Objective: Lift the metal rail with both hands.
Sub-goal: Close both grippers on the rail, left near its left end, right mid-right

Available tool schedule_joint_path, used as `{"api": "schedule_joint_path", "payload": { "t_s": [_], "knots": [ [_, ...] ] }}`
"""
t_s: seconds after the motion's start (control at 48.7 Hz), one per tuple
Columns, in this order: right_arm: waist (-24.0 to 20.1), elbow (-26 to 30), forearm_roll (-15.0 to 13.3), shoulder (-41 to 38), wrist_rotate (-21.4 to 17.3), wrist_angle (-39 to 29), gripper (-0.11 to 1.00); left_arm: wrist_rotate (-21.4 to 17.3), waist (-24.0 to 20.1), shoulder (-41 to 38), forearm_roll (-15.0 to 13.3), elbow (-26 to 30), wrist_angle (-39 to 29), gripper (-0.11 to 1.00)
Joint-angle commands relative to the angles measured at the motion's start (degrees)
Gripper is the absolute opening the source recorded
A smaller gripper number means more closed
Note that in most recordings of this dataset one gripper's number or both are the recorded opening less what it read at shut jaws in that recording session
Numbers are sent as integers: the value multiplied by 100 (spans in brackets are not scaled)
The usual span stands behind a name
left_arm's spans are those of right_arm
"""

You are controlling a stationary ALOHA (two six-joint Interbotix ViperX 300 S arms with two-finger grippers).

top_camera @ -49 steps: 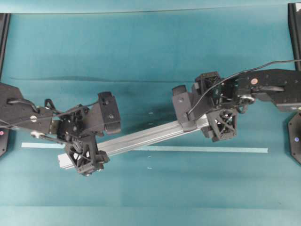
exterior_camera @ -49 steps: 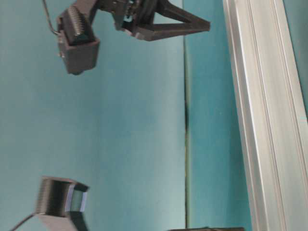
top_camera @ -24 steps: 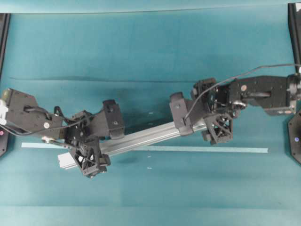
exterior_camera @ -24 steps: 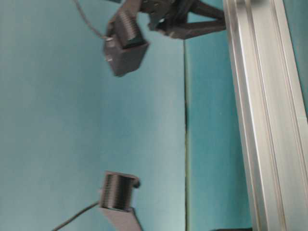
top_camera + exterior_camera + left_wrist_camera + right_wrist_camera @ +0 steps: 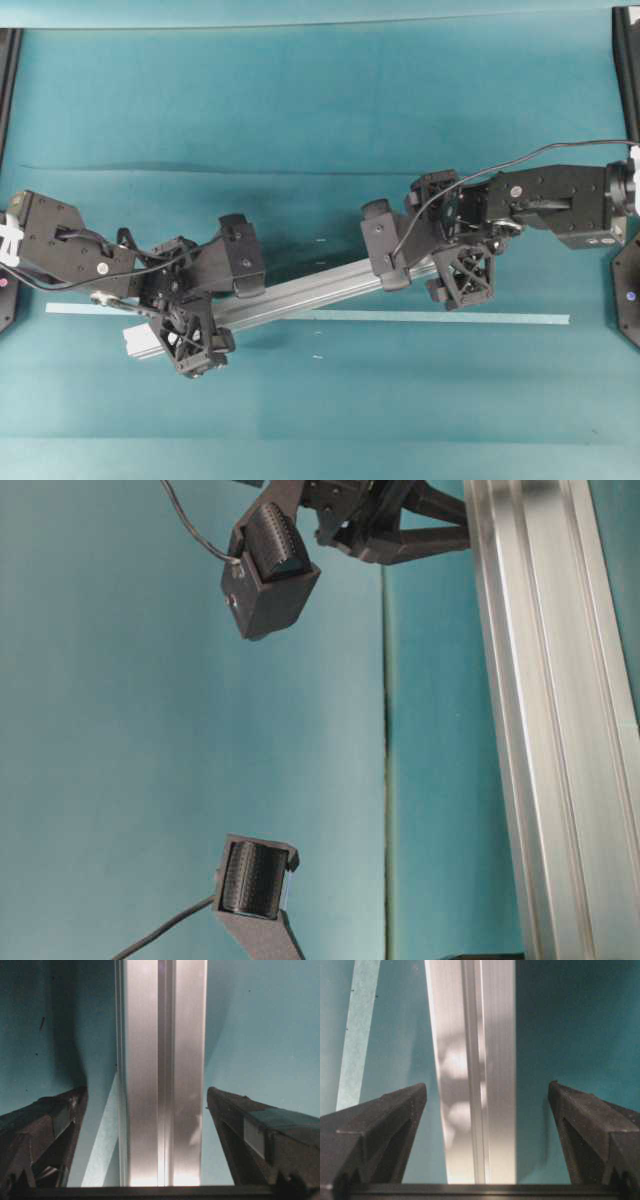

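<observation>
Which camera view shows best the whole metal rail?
The overhead view: the rail lies there nearly full length, its ends under the open left gripper and right gripper. The table-level and both wrist views show only short stretches.

Even overhead light, all views sharp. Glare blotches on the metal rail (image 5: 470, 1090) in both wrist views; soft arm shadows on the bench (image 5: 300, 120); wrist-view corners dim.

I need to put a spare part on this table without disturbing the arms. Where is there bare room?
Free: the wide teal cloth beyond the metal rail, toward the far edge, and the strip nearer than the pale tape strip. Crowded: the middle band, where the left claw and right claw straddle the rail, open.
</observation>
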State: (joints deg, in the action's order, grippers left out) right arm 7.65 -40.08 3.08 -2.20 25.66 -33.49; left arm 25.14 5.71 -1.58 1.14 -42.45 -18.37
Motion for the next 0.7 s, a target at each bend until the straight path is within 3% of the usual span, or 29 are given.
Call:
{"api": "schedule_joint_path", "payload": {
  "t_s": [0.0, 0.103, 0.308, 0.677],
  "knots": [
    [-18, 0, 26, -26, 9, 26, 95, 9, -18, 35, 18, 35, 44, 94],
    [-18, -44, 18, -26, 26, 26, 84, 9, -9, 44, 18, 26, 35, 84],
    [18, -88, 26, -26, 18, 0, 42, 0, 0, 62, 18, 26, 44, 35],
    [18, -79, 26, -26, 18, -9, 41, 0, 0, 62, 18, 26, 97, 35]
  ]
}}
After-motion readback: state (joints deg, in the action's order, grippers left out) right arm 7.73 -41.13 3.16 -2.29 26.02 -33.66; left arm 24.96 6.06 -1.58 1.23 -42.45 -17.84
